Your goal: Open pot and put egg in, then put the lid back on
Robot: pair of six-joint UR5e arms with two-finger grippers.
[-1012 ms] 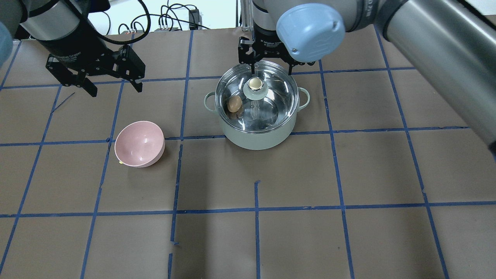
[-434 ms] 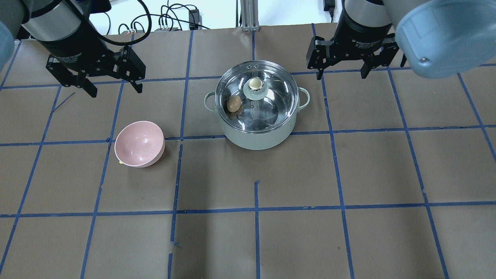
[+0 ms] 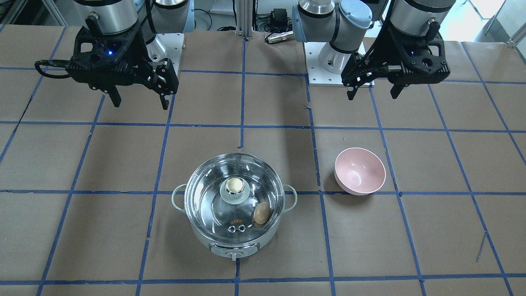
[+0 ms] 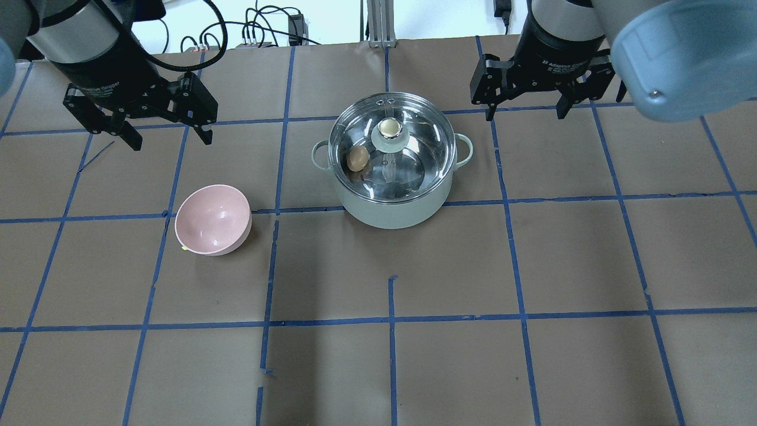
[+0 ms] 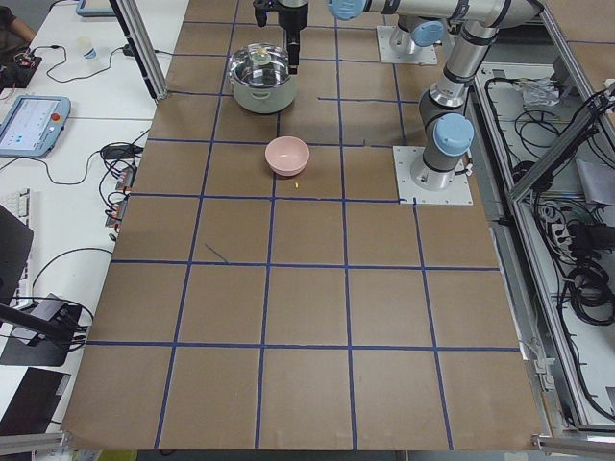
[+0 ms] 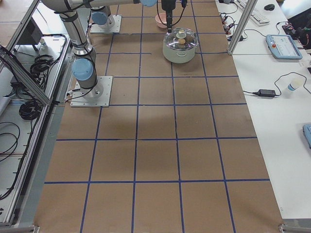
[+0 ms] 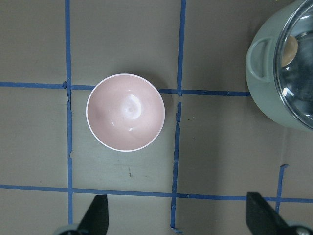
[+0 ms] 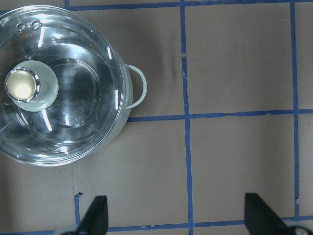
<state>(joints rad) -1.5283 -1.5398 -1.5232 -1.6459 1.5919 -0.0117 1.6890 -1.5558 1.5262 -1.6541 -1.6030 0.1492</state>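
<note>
- The egg (image 4: pixel 358 158) lies inside the pot (image 4: pixel 390 210), under the lid (image 4: pixel 417 139) seated on its rim.
- Your left gripper (image 4: pixel 171 142) and right gripper (image 4: pixel 525 113) are both wide, empty and well apart from the pot.
- Check that the lid sits level; touch nothing else.

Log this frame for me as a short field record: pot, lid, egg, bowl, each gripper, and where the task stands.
pot: upright on the table, closed
lid: seated on the pot's rim, knob up
egg: inside the pot, visible through the glass, on the side nearer the bowl
pink bowl: upright, empty, apart from the pot
left gripper: open, empty, raised, touching nothing
right gripper: open, empty, raised, off the lid
task status: looks complete, with the egg in and the lid on
</note>
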